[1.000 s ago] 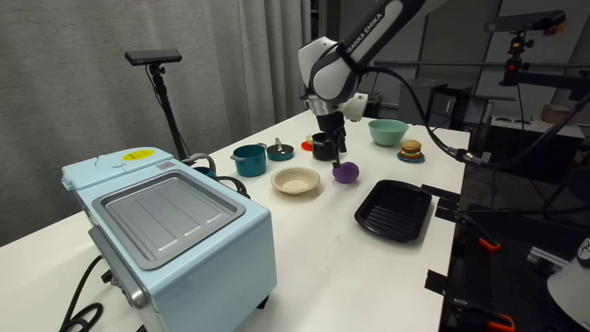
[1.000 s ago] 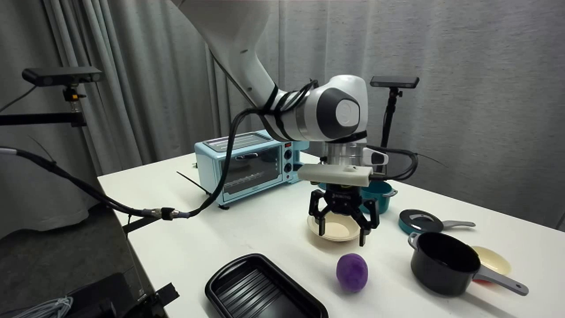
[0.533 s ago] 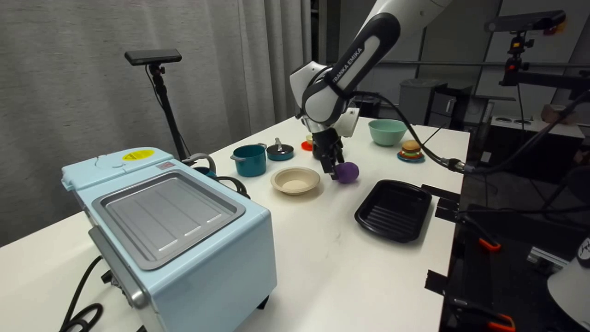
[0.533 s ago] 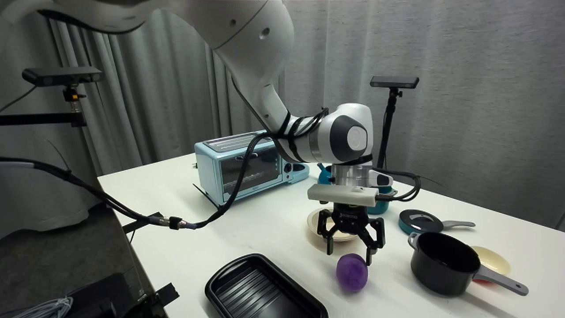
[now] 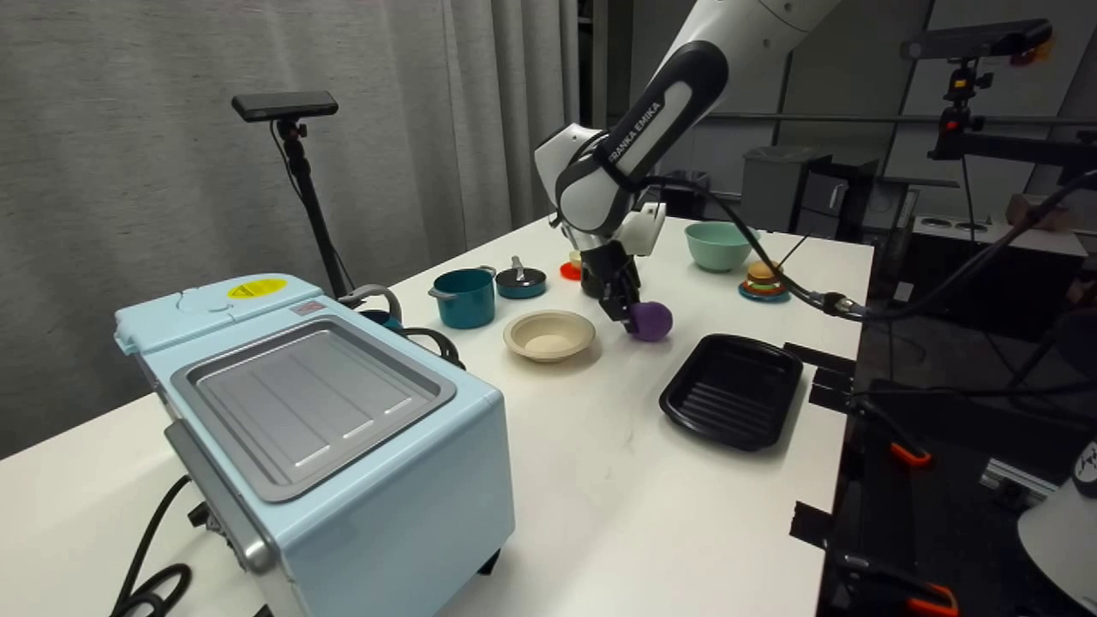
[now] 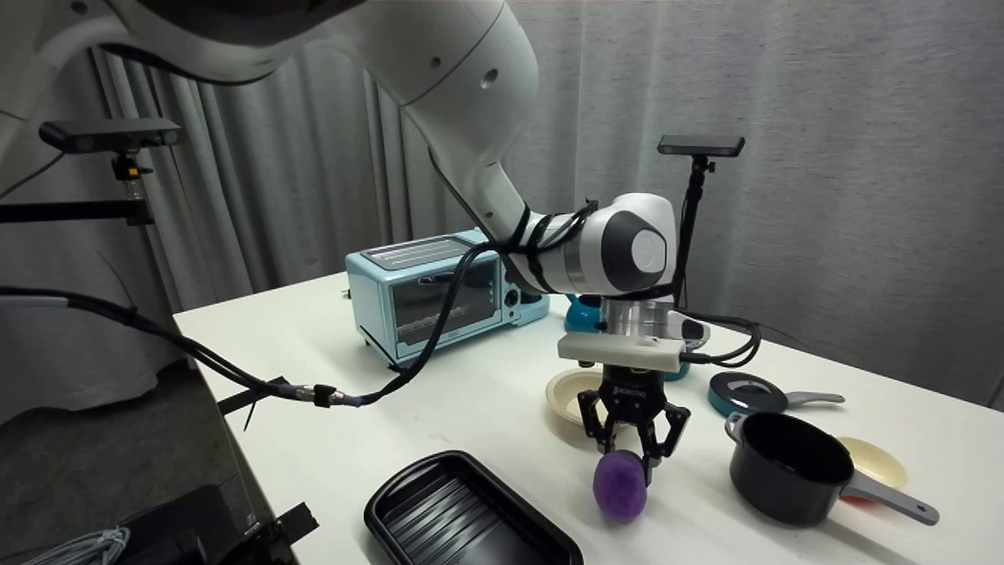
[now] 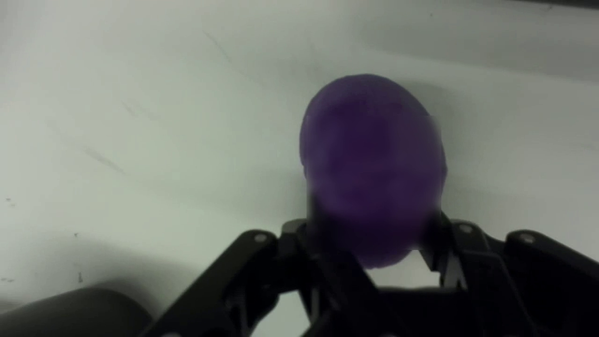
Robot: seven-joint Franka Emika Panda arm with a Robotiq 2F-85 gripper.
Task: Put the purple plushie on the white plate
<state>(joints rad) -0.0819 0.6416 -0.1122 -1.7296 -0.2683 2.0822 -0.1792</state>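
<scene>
The purple plushie [image 6: 620, 490] seems to rest on the table, with my gripper [image 6: 627, 461] low over it. In the wrist view the plushie [image 7: 374, 154] fills the space between the fingers, which press on both its sides; that gripper [image 7: 374, 220] is still closing on it. An exterior view has the plushie [image 5: 654, 321] partly behind the lowered gripper [image 5: 632, 319]. The white plate [image 5: 548, 341], a shallow cream dish with a raised rim, stands nearby. In an exterior view the gripper hides part of the plate [image 6: 562, 396].
A black ridged tray [image 5: 733, 403] lies close to the plushie. A black pot [image 6: 788, 475] and a lidded pan [image 6: 745, 395] stand to the side. Beyond the plate are a teal pot [image 5: 467, 300] and a light-blue toaster oven [image 5: 411, 480]. A green bowl [image 5: 720, 247] and a toy burger [image 5: 764, 278] sit farther off.
My gripper has come down from above onto the plushie. Its fingers, wide apart before, are closing in on the plushie, which has shifted slightly towards the black tray.
</scene>
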